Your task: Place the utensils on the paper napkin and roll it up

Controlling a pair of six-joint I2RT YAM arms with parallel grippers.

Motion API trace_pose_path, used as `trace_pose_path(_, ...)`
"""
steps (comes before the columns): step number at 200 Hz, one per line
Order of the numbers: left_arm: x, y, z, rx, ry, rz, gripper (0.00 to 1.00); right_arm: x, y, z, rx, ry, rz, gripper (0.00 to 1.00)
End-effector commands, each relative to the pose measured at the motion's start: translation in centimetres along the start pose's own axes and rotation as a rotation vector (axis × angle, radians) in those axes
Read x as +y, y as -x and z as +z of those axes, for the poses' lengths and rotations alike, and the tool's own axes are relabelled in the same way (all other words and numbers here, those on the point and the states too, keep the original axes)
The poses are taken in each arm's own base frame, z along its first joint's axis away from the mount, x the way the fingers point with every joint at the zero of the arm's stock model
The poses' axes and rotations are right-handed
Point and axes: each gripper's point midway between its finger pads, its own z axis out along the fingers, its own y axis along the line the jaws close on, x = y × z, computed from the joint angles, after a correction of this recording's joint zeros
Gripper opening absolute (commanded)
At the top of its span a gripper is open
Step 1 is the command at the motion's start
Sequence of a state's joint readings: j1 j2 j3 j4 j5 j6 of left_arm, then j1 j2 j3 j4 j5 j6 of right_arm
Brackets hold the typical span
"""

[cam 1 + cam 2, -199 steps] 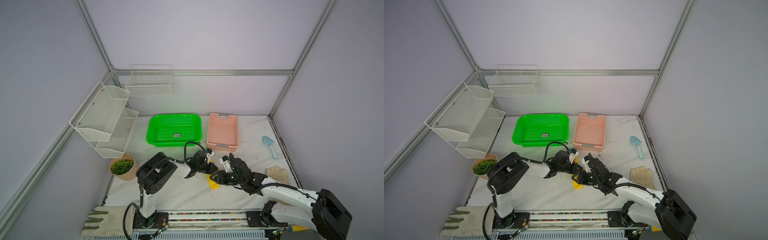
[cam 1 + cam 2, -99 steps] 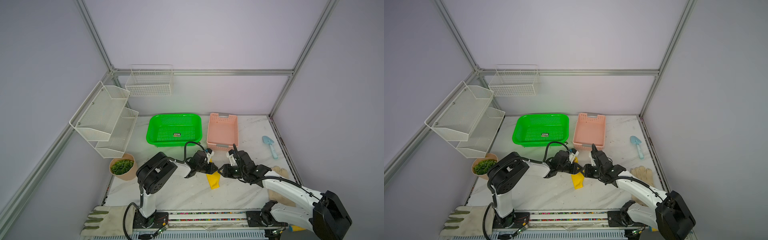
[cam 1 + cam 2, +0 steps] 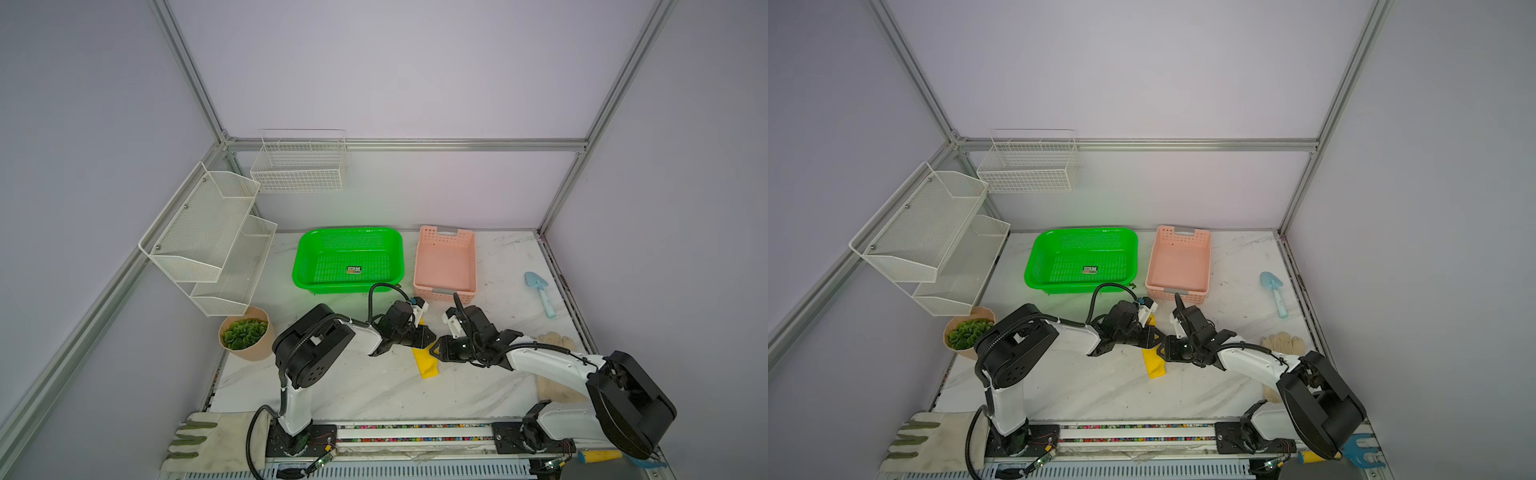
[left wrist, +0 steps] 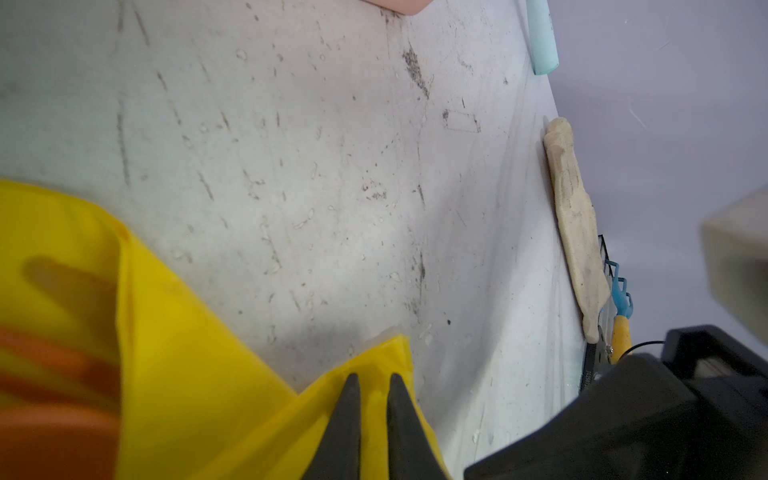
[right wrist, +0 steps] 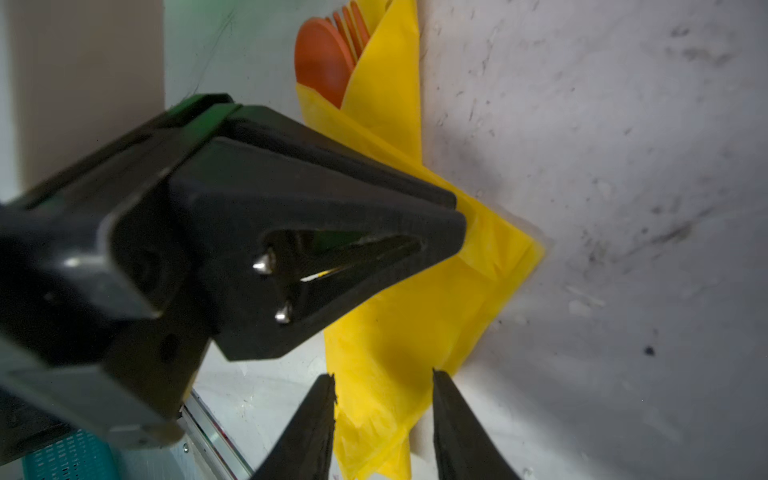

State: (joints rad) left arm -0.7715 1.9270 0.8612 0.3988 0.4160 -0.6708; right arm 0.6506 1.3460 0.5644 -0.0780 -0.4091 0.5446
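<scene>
Napkin (image 5: 399, 332) is folded over the orange utensils (image 5: 320, 62). Left gripper (image 4: 373, 376) pinches its fold, right gripper (image 5: 383, 374) straddles one end, jaws apart, can't tell if squeezing.

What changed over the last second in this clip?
The right gripper moved down toward the paper napkin; its jaws now straddle the bundle. The left gripper stayed pinched on the napkin's corner. The napkin stayed put, orange utensils tucked inside.
</scene>
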Motion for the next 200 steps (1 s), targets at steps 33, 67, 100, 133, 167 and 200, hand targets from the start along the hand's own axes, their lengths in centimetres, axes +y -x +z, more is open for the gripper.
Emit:
trace_pose_path(33,0.0,0.6,0.2,-0.009,-0.024,-0.007,0.16,0.5,1.4,0.4,-0.040,0.007,-0.056,0.41)
trace_pose_path(67,0.1,0.7,0.1,-0.010,-0.024,-0.008,0.16,0.0,1.3,1.6,-0.020,-0.004,-0.058,0.42)
trace_pose_path(100,0.2,0.8,0.0,-0.011,-0.024,-0.008,0.16,0.1,1.3,2.0,-0.014,-0.019,-0.061,0.41)
trace_pose_path(133,0.5,0.6,0.0,-0.007,-0.017,-0.010,0.16,1.2,3.2,-0.1,-0.088,-0.053,-0.080,0.40)
trace_pose_path(167,0.6,0.5,-0.1,-0.003,-0.013,-0.008,0.16,3.2,4.9,-2.2,-0.156,-0.021,-0.107,0.40)
trace_pose_path(200,0.6,0.4,0.0,-0.001,-0.017,-0.013,0.16,4.4,3.6,-0.6,-0.089,0.094,-0.109,0.26)
